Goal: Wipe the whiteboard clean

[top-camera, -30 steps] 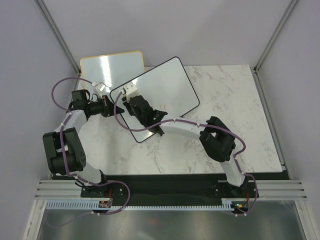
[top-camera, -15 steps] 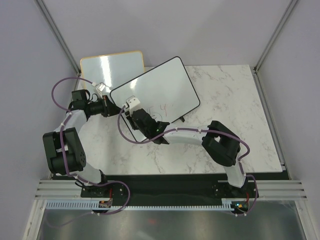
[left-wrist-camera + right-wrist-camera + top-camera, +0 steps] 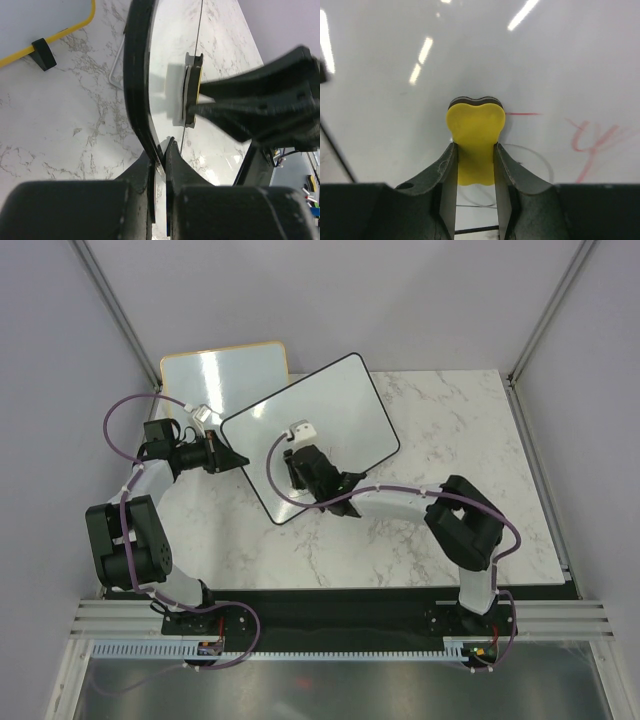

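Observation:
The black-framed whiteboard (image 3: 330,410) stands tilted on the marble table. My left gripper (image 3: 232,459) is shut on its left edge (image 3: 140,100), one finger each side of the frame. My right gripper (image 3: 303,462) is shut on a yellow eraser (image 3: 475,140) and presses it against the board face (image 3: 545,60). Red scribbles (image 3: 590,140) and a thin dark loop (image 3: 540,165) show on the board to the right of the eraser. The eraser also shows edge-on in the left wrist view (image 3: 191,95).
A smaller orange-framed whiteboard (image 3: 222,370) stands behind at the back left, also in the left wrist view (image 3: 45,20) with its black foot (image 3: 42,54). Marble table (image 3: 460,440) extends to the right. Grey walls enclose the cell.
My right gripper with the eraser swept down and slightly right across the board, then back up and right toward its middle. My left gripper kept its hold on the board's edge.

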